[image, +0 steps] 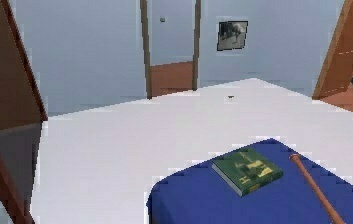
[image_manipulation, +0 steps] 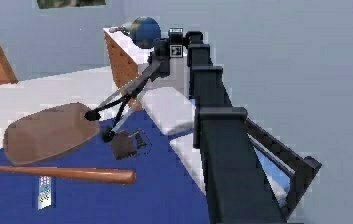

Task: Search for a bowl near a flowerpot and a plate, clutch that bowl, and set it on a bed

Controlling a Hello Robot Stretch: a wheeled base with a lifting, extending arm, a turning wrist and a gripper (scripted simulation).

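Note:
On the arm side view's left, a flat brown rounded thing (image_manipulation: 46,136), perhaps the bowl, shows over the bed (image_manipulation: 24,100), where white floor meets blue blanket (image_manipulation: 134,200). The dark arm (image_manipulation: 224,130) rises from the bottom edge to its white marker squares. From there the gripper (image_manipulation: 100,126) slants down-left, and its thin fingers (image_manipulation: 119,97) end at the brown thing's right edge. The gripper holds it. In the forward view the white floor spreads wide, with the blue blanket (image: 194,200) at the lower right.
A green book (image: 249,170) and a wooden bat (image: 316,190) lie on the blanket. The bat (image_manipulation: 69,175), a small remote (image_manipulation: 46,192), a dark small object (image_manipulation: 130,146) and white pillows (image_manipulation: 174,110) show beside the arm. A wooden dresser (image_manipulation: 122,55) stands behind. A doorway (image: 171,60) lies ahead.

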